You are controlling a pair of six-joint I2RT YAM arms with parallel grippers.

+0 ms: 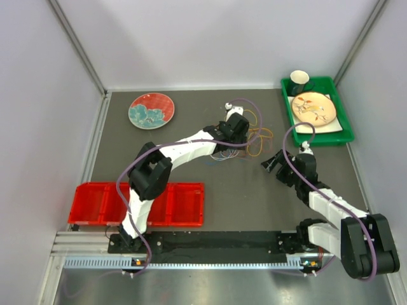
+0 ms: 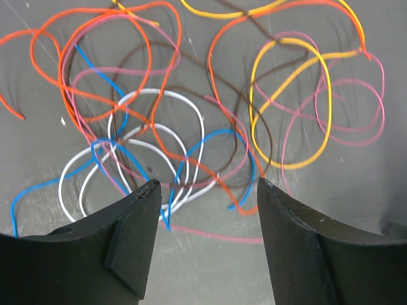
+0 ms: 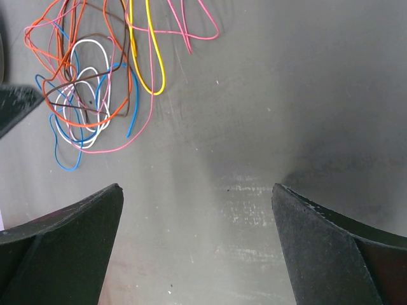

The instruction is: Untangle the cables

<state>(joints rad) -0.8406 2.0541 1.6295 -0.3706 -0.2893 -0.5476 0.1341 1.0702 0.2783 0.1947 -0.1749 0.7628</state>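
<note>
Left tool (image 2: 206,187): jaws partly apart, no wire pinched; whether the tips touch a strand, cannot tell. It hangs low over the cables (image 2: 191,154). White, blue and pink loops show in the gap between the tips, with orange, yellow and brown strands beyond.

Right tool (image 3: 197,190): jaws wide apart, empty, above bare desk (image 3: 267,127). The tangle lies to its upper left, well apart.

Only the top view shows the pile mid-desk, beside the left wrist.

Overhead camera looks down; only the left wrist camera closely shows the cables (image 3: 82,89).
</note>
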